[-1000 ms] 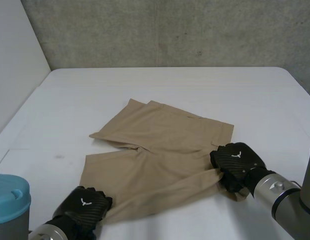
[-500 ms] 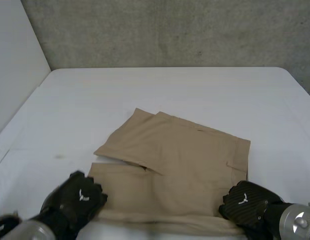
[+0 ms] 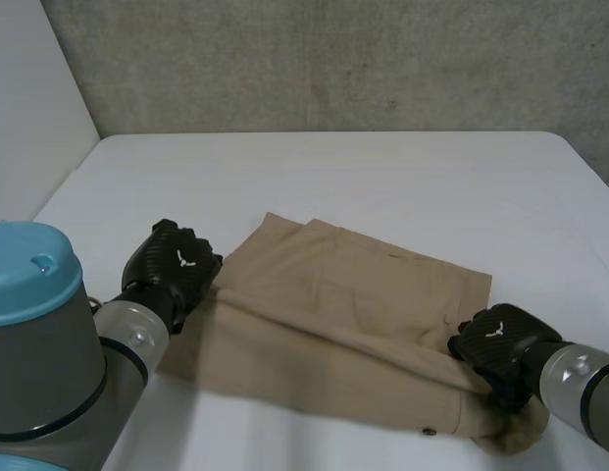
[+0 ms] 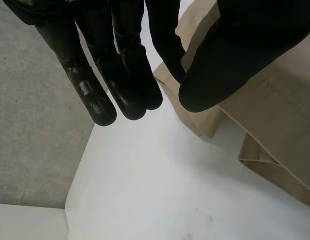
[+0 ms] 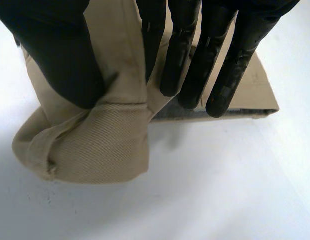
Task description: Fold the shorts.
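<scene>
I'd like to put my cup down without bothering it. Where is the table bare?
The wide strip of table between the shorts and the grey wall is bare, also the far right corner. The near side is crowded: the left hand and right hand each pinch the shorts there.

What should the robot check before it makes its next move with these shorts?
1. Left hand pinching the shorts at the leg end: ok.
2. Right hand pinching the waist end: ok.
3. Cloth smooth at the right hand: not ok, a lump bulges beside its thumb.
4. Lower layers lying flat under the raised cloth: cannot tell.
5. Table beyond the shorts bare: ok.
</scene>
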You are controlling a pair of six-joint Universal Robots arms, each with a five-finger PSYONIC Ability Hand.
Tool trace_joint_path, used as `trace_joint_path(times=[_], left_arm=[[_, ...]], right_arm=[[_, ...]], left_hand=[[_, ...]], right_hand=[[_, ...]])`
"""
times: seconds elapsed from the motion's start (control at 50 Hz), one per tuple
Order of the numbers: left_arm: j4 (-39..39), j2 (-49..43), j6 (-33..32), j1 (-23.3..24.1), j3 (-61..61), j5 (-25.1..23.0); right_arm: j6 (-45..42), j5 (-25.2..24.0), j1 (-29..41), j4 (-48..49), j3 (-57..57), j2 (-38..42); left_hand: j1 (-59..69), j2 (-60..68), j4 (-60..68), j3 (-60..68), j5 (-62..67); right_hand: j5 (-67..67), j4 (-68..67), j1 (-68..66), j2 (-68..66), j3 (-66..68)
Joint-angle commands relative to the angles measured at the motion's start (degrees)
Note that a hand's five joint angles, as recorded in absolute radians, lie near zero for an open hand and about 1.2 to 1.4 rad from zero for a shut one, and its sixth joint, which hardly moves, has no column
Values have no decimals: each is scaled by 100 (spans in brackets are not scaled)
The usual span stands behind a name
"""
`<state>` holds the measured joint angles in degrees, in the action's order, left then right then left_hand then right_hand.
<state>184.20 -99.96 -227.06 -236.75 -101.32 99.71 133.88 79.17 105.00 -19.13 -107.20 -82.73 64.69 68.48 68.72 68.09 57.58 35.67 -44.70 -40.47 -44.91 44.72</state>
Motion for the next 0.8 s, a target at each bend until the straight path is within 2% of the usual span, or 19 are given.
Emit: trace_joint_path(times=[0.02,0.32,0.44,0.58,0.64,0.68,0.7,0.72,0.74,0.8], left_arm=[[-7,12,30,-64,-160,-13],[46,73,30,-345,-195,-4],[46,117,30,-337,-187,4],[46,240,39,-328,-213,-4],[19,258,196,-275,-239,-39],[2,249,538,-249,-266,-197],[-7,249,661,-249,-266,-285],[10,241,915,-249,-275,-495],[37,232,1031,-249,-275,-601],[125,196,1391,-336,-213,-1146]], right_arm=[[16,-411,-173,-609,208,-191],[-2,-411,-446,-1049,226,-305],[-2,-437,-586,-1321,270,-490],[-11,-779,-814,-1594,297,-666],[-2,-973,-868,-1603,227,-666],[24,-1061,-876,-1585,165,-666],[33,-1157,-868,-1559,86,-666],[33,-1228,-868,-1559,25,-657],[33,-1368,-859,-1550,-63,-666],[33,-1614,-841,-1472,-186,-657]], left_hand=[[1531,1152,1128,1191,1242],[1531,1152,1128,1191,1242],[1531,1152,1128,1191,1242],[1531,1152,1128,1191,1242],[1531,1152,1128,1191,1242],[1531,1152,1128,1191,1242],[984,604,581,644,694],[-2902,-3281,-3305,-3241,-3191],[-4340,-4719,-4742,-4679,-4629],[-4741,-5120,-5143,-5080,-5030]], right_hand=[[244,-341,-763,-319,339],[-295,198,-225,219,-200],[-1235,1138,716,1160,-1140],[-1423,1325,903,1347,-1327],[-1272,1174,752,1196,-1176],[-1070,973,551,995,-975],[-669,572,150,594,-574],[-349,252,-171,273,-254],[853,-950,-1373,-929,949],[3423,-3520,-3943,-3499,3518]])
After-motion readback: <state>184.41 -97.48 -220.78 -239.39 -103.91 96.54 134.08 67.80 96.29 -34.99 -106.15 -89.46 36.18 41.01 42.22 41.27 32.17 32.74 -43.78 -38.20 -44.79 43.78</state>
